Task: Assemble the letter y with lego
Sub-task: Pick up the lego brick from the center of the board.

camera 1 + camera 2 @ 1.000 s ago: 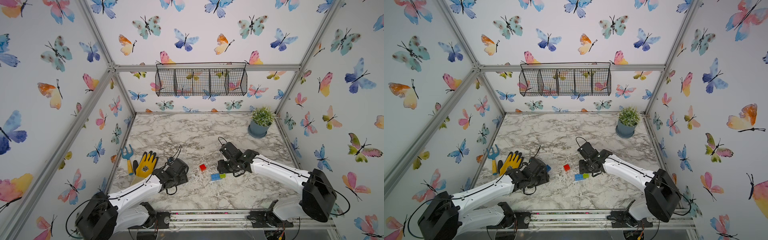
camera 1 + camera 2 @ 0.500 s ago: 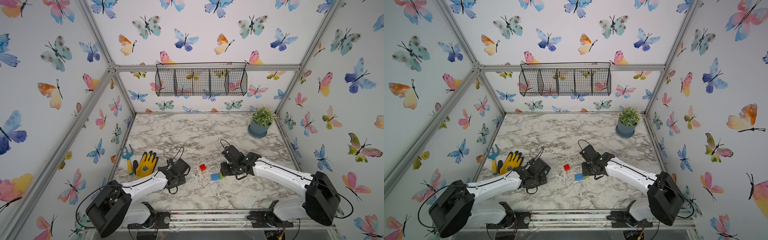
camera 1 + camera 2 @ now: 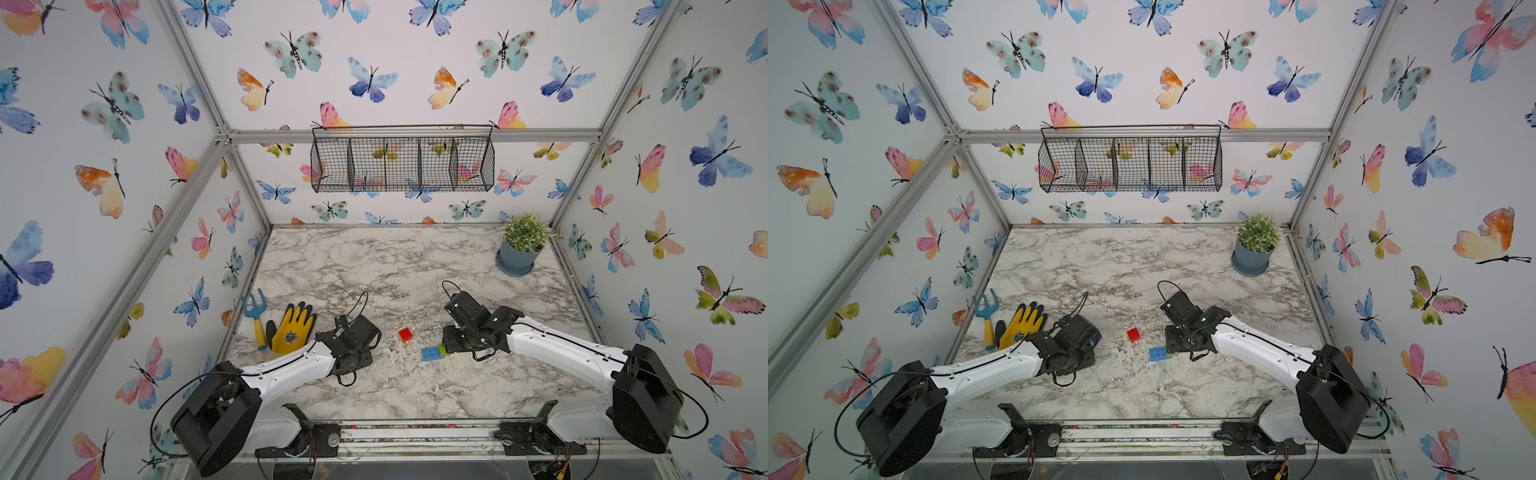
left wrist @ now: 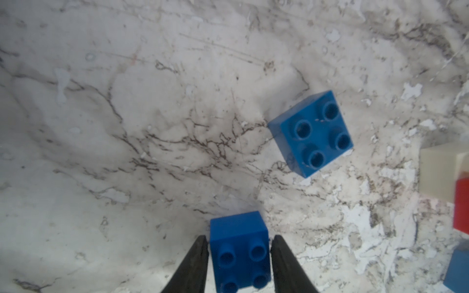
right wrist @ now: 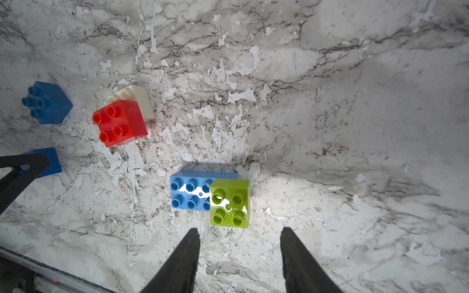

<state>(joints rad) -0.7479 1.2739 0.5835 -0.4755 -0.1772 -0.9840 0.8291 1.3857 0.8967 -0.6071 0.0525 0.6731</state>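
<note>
Left gripper (image 4: 239, 250) clamped on a dark blue square brick (image 4: 239, 251); second dark blue square brick (image 4: 313, 133) at its 1 o'clock. Right gripper (image 5: 239, 243), jaws apart, empty, just short of the lime green brick (image 5: 229, 205) atop the long blue brick (image 5: 190, 191). Red brick (image 5: 119, 123) overlaps the cream brick (image 5: 139, 97).

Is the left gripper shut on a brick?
Shut: left gripper has both fingers pressed against the blue square brick.

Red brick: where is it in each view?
Top views: red brick on the marble between the arms, up-left of the long blue brick.
Left wrist: red sliver at the right edge.
Right wrist: upper left, on the cream brick.
Shared landmark: the cream brick.
</note>
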